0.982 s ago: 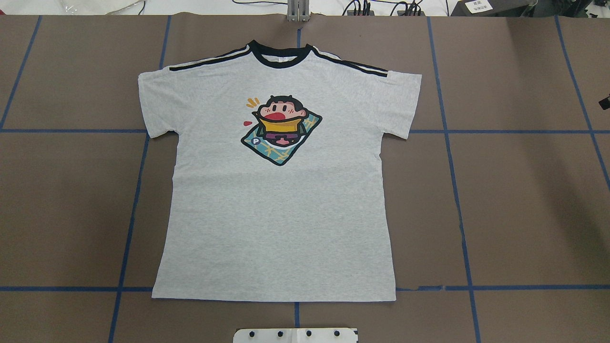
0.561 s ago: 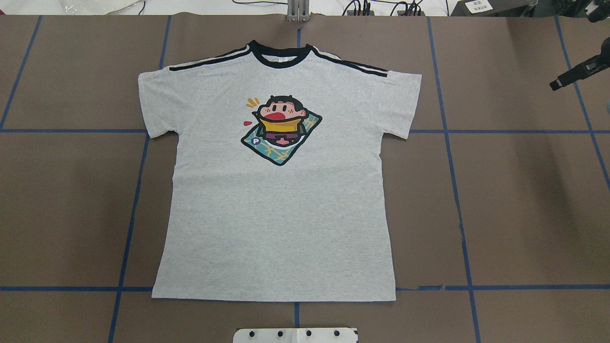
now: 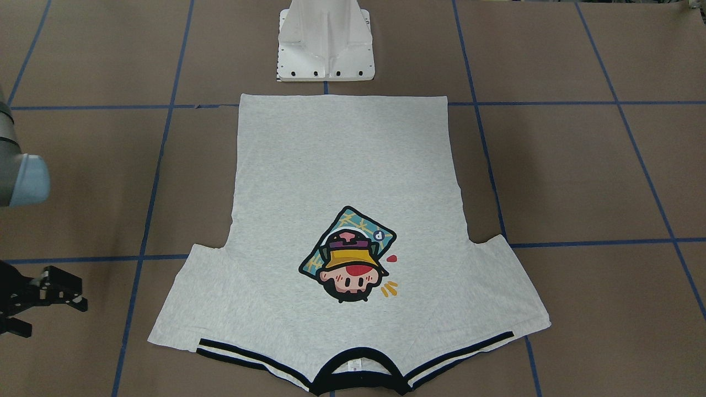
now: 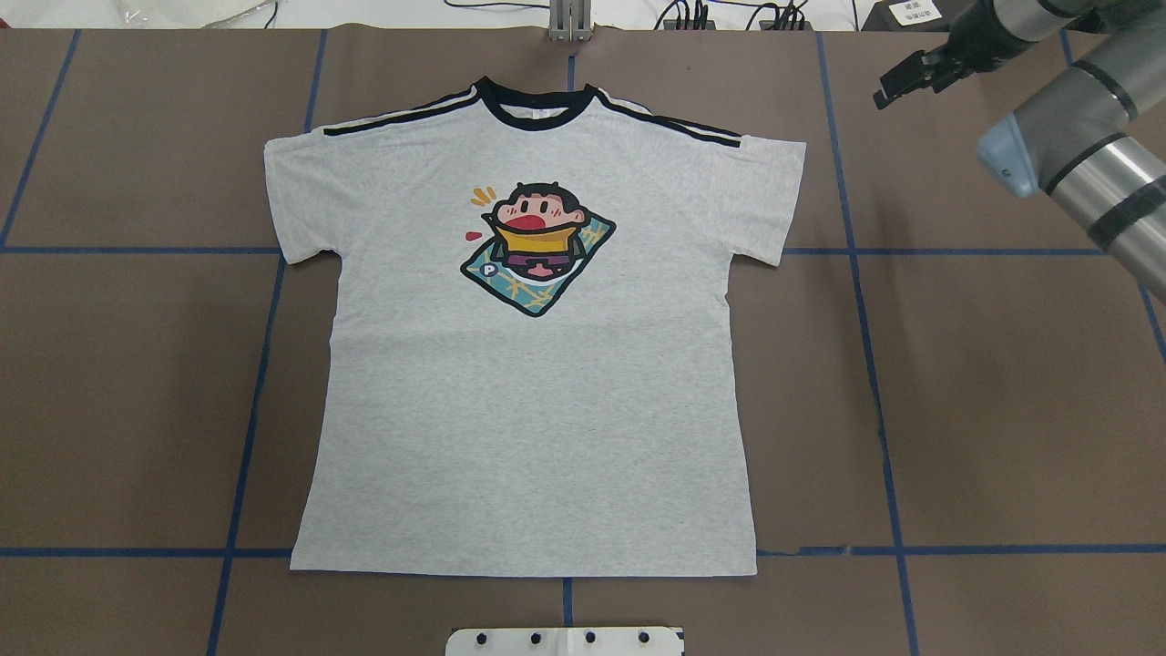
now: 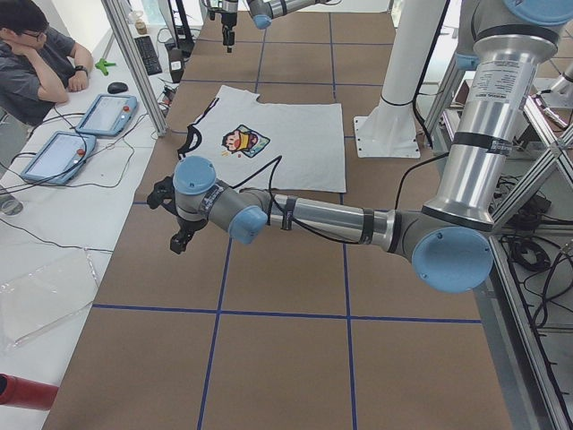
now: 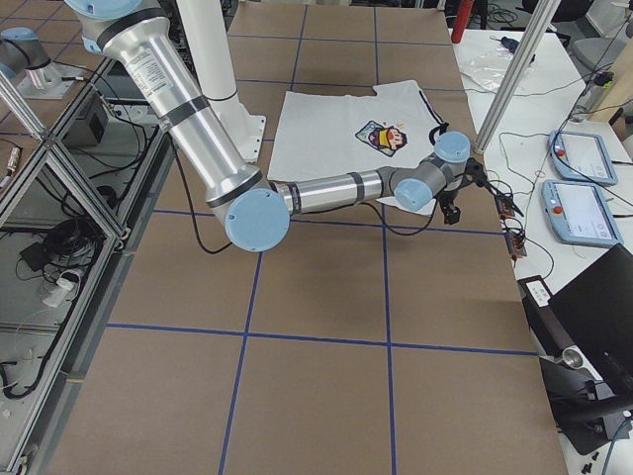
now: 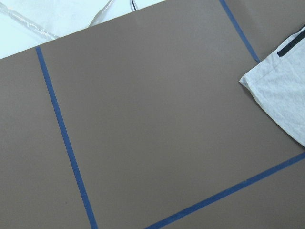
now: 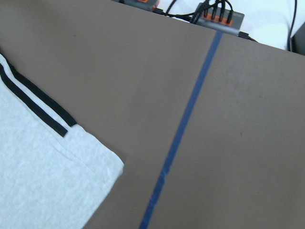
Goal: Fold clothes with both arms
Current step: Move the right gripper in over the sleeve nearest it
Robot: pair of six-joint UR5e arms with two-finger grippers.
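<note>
Heather-grey jersey is lying spread flat, face up, mid-table: the T-shirt, sleeves out, black collar pointing away from the white pedestal base, black double stripes running along both shoulders, a colourful cartoon print sitting on the chest. The right gripper is hovering beside one sleeve, jaws parted, holding nothing. The left gripper is hanging off the other; it is wide open.
</note>
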